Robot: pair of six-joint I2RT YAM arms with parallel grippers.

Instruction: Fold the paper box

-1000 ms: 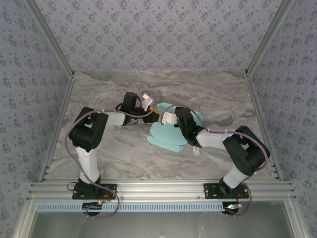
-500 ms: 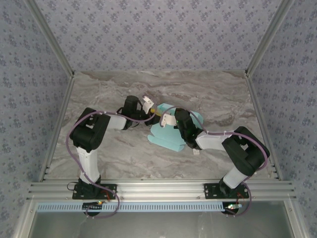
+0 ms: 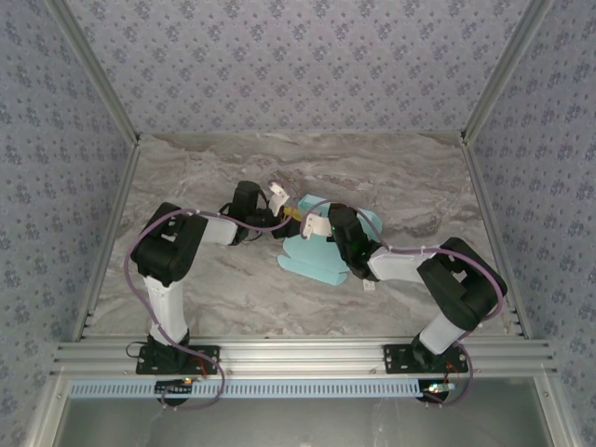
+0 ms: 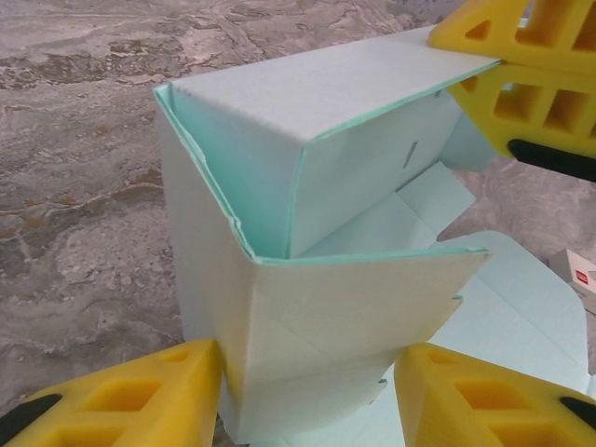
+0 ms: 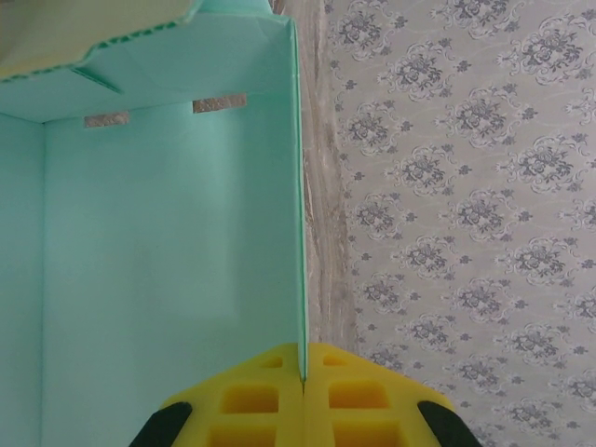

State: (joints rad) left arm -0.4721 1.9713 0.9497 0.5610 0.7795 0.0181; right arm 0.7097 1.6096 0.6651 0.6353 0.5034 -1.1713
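The paper box (image 3: 317, 253) is pale turquoise card, partly folded up at mid-table, with flat flaps still spread on the tabletop. In the left wrist view, two walls of the box (image 4: 354, 307) stand upright and meet at a corner. My left gripper (image 4: 307, 358) is open and straddles the near wall. Its left finger (image 4: 140, 391) touches the card, and its right finger (image 4: 484, 396) stands a little apart. My right gripper (image 5: 304, 358) is shut on the edge of an upright panel (image 5: 168, 233). The right gripper's yellow fingers (image 4: 531, 74) show at the top right, holding that panel.
A tiny white tag (image 3: 369, 283) lies on the marble tabletop (image 3: 214, 279) just right of the box, near my right forearm. Patterned walls and aluminium posts (image 3: 102, 102) enclose the table on three sides. Bare tabletop lies behind and in front of the box.
My left gripper has shifted a little at the box's near wall. The right gripper keeps its hold on the panel and has barely moved.
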